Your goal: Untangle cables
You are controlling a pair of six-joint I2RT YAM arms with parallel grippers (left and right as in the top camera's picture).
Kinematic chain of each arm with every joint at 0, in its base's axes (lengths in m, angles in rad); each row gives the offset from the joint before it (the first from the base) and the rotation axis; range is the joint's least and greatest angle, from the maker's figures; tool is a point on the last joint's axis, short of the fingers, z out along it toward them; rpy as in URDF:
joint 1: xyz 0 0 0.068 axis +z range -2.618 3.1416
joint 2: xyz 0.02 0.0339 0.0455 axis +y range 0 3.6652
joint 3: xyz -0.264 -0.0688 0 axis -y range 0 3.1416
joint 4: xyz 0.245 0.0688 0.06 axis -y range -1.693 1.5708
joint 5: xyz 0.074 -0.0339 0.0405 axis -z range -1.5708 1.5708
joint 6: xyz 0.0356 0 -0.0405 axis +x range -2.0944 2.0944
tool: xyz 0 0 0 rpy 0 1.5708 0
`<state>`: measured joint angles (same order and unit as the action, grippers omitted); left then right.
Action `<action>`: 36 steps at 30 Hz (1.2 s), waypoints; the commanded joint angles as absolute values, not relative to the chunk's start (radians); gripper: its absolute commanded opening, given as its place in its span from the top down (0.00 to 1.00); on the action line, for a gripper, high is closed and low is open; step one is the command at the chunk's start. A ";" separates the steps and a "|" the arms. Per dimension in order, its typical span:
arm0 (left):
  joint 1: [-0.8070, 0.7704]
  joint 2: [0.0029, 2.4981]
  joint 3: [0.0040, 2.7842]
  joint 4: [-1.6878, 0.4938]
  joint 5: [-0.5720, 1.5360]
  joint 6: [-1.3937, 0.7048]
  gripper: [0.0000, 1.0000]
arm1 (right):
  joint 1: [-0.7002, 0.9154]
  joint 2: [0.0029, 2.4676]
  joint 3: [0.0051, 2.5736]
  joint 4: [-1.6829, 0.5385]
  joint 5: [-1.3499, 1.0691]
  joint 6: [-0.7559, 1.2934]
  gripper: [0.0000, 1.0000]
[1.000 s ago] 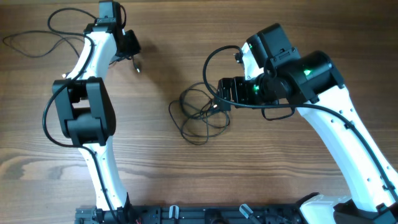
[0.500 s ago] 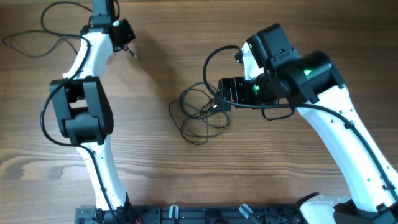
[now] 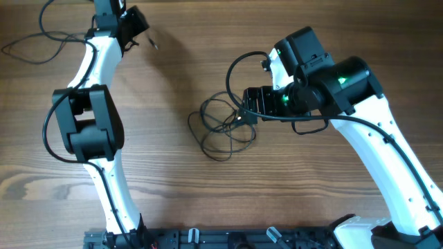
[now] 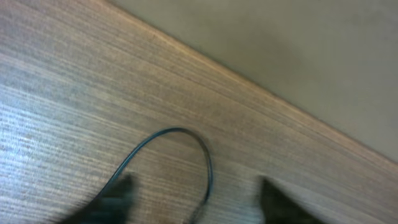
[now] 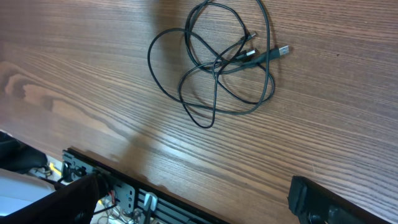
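Left claw (image 4: 198,202) is up at the far left end of the table (image 3: 173,194), its fingers (image 4: 118,194) spread apart with nothing pinched. Right there in the wrist view, a loose cable (image 4: 186,140) arches up between them. It's thin and dark, hanging partly off the wood. One strand drops down close by the left-hand fingertip and the other runs through the gap. It's too blurred to call whether it touches. From overhead, that same loose cable (image 3: 28,50) wanders out in a wide, lazy curve to the left of the arm.

Over to the right claw (image 3: 243,111), jaws wide open and holding nothing. It sits at the right edge of the tangle of cables (image 3: 223,126), mid-table. From its own wrist camera, the tangle of cables (image 5: 224,62) lies out ahead, well clear of both fingers (image 5: 81,194). The tangle is a knot of several thin grey-black loops crossing over one another. Two small plug ends poke out on the right side, one tipped silvery. The lowest loop sags toward the near edge of the table.
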<state>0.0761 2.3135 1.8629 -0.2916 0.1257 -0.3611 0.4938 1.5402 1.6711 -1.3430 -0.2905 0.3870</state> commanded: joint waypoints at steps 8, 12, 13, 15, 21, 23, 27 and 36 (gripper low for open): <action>0.102 2.150 1.865 -0.389 0.166 -0.345 0.00 | 0.498 1.554 1.675 -1.347 -0.293 0.378 0.00; 0.100 2.000 1.865 -0.663 0.439 -0.356 0.00 | 0.498 1.554 1.675 -1.347 -0.293 0.379 0.00; 0.100 1.968 1.865 -0.768 0.522 -0.356 0.00 | 0.498 1.554 1.675 -1.346 -0.293 0.402 0.00; 0.095 1.947 1.864 -0.896 0.615 -0.356 0.00 | 0.498 1.554 1.675 -1.343 -0.292 0.423 0.00; 0.025 1.964 1.864 -1.268 0.650 -0.269 0.00 | 0.498 1.554 1.675 -1.309 -0.292 0.431 0.00; -0.008 1.968 1.864 -1.374 0.617 -0.265 0.00 | 0.498 1.554 1.675 -1.301 -0.292 0.445 0.00; -0.086 1.967 1.864 -1.456 0.453 -0.276 0.00 | 0.498 1.554 1.675 -1.291 -0.291 0.445 0.00; -0.179 1.945 1.864 -1.583 0.350 -0.351 0.00 | 0.498 1.554 1.675 -1.311 -0.240 0.446 0.00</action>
